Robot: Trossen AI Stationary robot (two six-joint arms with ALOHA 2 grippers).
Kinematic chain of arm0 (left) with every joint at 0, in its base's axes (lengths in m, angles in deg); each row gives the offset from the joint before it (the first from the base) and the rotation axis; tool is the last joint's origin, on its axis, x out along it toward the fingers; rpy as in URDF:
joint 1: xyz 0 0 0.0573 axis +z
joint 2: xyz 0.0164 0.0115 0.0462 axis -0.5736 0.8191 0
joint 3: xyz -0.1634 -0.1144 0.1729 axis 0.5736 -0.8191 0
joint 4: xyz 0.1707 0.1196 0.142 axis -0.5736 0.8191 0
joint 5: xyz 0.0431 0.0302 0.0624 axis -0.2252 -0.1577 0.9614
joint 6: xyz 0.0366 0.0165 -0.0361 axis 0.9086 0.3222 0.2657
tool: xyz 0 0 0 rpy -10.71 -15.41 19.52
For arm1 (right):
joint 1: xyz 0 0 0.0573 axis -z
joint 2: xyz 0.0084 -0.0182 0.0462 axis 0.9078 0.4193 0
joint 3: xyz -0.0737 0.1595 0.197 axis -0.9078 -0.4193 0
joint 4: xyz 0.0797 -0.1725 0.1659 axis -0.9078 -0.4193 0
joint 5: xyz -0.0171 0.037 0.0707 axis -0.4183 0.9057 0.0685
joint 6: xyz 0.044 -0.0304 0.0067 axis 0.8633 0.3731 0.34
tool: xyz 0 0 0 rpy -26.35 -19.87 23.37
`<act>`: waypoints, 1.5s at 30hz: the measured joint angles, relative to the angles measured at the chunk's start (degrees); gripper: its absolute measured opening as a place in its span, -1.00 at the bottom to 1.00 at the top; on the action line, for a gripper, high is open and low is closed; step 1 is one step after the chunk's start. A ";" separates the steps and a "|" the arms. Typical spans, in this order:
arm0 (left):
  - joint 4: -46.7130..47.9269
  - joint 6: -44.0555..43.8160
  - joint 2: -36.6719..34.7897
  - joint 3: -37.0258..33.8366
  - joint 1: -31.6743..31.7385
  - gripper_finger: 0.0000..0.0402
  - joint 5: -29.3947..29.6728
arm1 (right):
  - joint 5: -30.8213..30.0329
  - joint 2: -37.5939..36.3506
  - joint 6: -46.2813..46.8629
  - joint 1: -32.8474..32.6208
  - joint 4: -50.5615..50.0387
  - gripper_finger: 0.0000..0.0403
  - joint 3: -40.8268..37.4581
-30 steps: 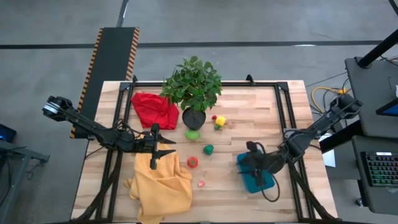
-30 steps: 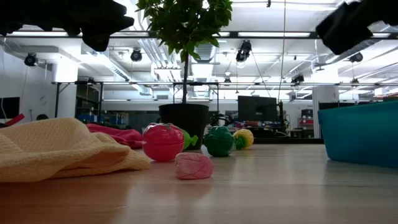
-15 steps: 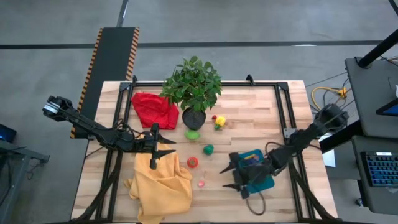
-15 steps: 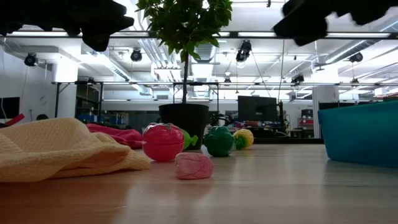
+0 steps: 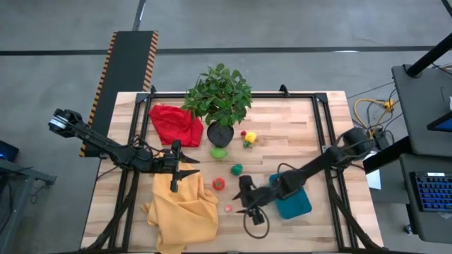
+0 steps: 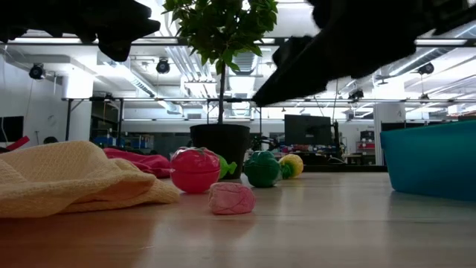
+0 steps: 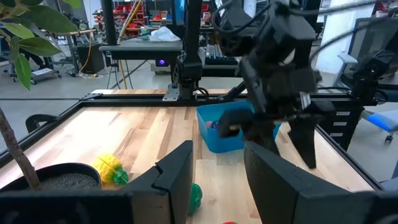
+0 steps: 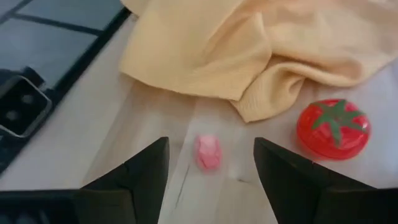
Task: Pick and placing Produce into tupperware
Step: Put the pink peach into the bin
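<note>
The produce lies loose on the wooden table: a pink piece [image 5: 228, 208], a red tomato [image 5: 219, 183], a dark green piece [image 5: 236, 169], a light green piece [image 5: 218, 152] and a yellow piece [image 5: 248, 137]. The teal tupperware [image 5: 295, 203] stands near the right near corner. My right gripper [image 5: 237, 203] hangs open above the table, just right of the pink piece; in its wrist view the pink piece [image 8: 208, 152] shows between the spread fingers, untouched. My left gripper [image 5: 194, 167] waits open above the yellow cloth.
A yellow cloth [image 5: 183, 208] lies crumpled left of the pink piece, its edge close to the tomato [image 8: 333, 129]. A red cloth [image 5: 173, 123] and a potted plant [image 5: 220, 99] sit at the far side. Bare wood lies between the produce and the tupperware [image 6: 431, 160].
My right gripper has swung from above the tupperware toward the table's left, ending beside the pink piece, and its arm has stretched out across the table. The produce, the tupperware and the cloths have stayed where they were.
</note>
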 joint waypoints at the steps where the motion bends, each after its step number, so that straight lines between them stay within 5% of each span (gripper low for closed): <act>1: -0.04 0.00 0.00 0.00 0.00 -0.36 0.00 | 0.12 1.09 -0.12 0.18 -0.12 0.13 0.68; 16: 0.00 -0.02 0.00 0.00 0.00 -0.36 -0.02 | 5.76 13.37 -1.66 2.50 -0.13 0.13 8.12; 28: 0.46 -0.02 0.00 0.00 -0.01 -0.36 0.00 | 7.19 14.30 -1.67 4.08 0.32 0.10 6.81; 45: 0.43 0.00 0.00 0.00 -0.02 -0.36 -0.01 | 6.57 14.29 -0.05 4.19 0.14 -0.36 6.83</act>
